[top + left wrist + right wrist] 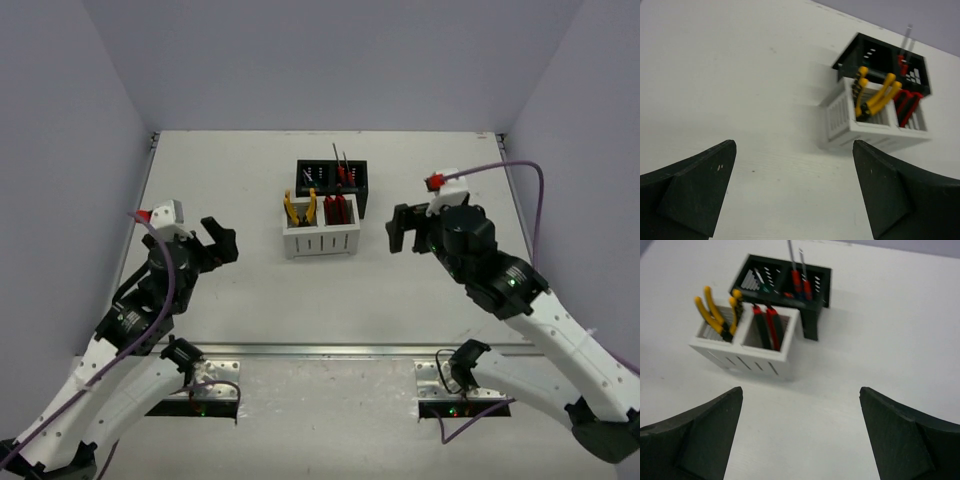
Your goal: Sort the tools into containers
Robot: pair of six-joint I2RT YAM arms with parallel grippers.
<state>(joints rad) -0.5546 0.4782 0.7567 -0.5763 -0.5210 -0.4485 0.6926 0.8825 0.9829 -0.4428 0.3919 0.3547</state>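
I see pliers (300, 208) and knives (338, 207) in the white box (320, 243), screwdrivers (344, 172) in the black box (301, 176), nothing loose in view (looks done), left claw (221, 240) and right claw (397, 232) released, empty.

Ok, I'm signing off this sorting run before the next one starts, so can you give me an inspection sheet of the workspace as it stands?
Surface: white table, no loose tools seen on it.
Job's things: white container holds the pliers in one compartment and the utility knives in the other. The black container right behind it holds the screwdrivers, shafts pointing up.
Clutter: nothing seen.
End effectors: left end effector and right end effector are both open and empty, one on each side of the containers.
Cables: left purple cable and right purple cable run along the arms, away from the containers.
Surroundings: plain pale walls on three sides.
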